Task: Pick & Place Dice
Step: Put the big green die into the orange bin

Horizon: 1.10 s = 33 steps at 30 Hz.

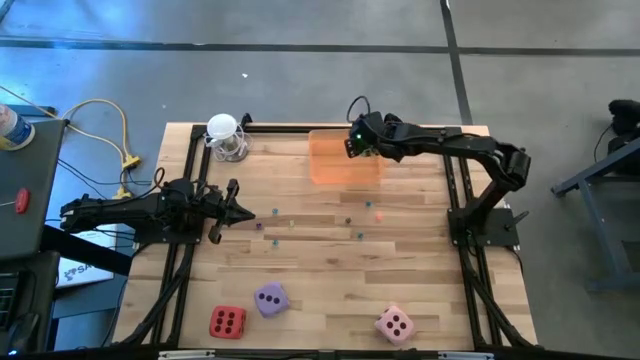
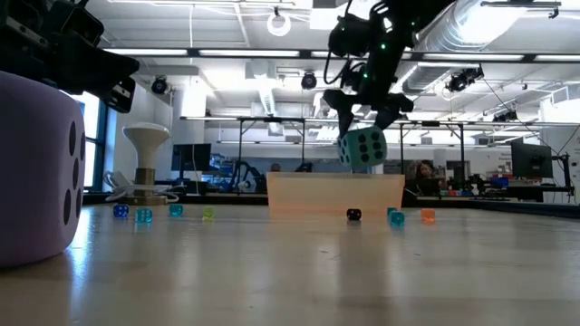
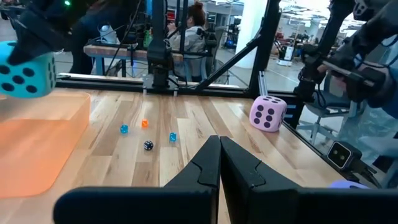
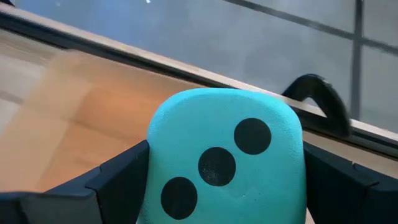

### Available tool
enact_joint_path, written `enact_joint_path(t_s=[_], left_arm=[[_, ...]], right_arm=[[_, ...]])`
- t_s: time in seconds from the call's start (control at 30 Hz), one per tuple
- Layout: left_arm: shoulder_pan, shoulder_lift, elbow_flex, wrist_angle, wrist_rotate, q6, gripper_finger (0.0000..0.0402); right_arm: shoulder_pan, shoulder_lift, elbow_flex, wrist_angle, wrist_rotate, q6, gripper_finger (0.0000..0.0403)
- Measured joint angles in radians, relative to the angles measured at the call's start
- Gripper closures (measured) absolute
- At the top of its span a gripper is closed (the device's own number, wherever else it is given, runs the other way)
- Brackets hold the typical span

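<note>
Right pincer (image 2: 365, 116): wide, gripping soft rounded teal die (image 2: 363, 147) above translucent orange bin (image 2: 333, 192).
Left pincer (image 1: 245, 212): shut, empty, over wooden bench (image 1: 330, 290).

No words, brands or printed numerals can be read anywhere. The only countable marks are the pips on the dice. The teal die (image 4: 224, 158) shows a three-pip face in the right wrist view, running on a diagonal; in the left wrist view (image 3: 23, 70) another face of it shows at least five dark pips, partly hidden. The pink die (image 3: 268, 114), in the left wrist view, shows a six-pip face. From above, the red die (image 1: 227, 322) at about 7 o'clock on the surface (image 1: 320, 285) shows several pips, and the purple die (image 1: 270, 298) beside it shows two.
</note>
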Motion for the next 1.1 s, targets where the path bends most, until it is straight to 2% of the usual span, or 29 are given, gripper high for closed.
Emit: enact_joint_path(t_s=[0.4,0.77,1.1], left_arm=[[0.0,0.0,0.0,0.0,0.0,0.0,0.0401],[0.0,0.0,0.0,0.0,0.001,0.0,0.0401],[0.0,0.0,0.0,0.0,0.001,0.0,0.0401]], right_arm=[[-0.045,0.116,0.0,0.073,-0.035,-0.029,0.006],[-0.049,0.116,0.0,0.121,-0.033,-0.076,0.0017],[-0.047,0.116,0.0,0.118,-0.049,-0.066,0.0012]])
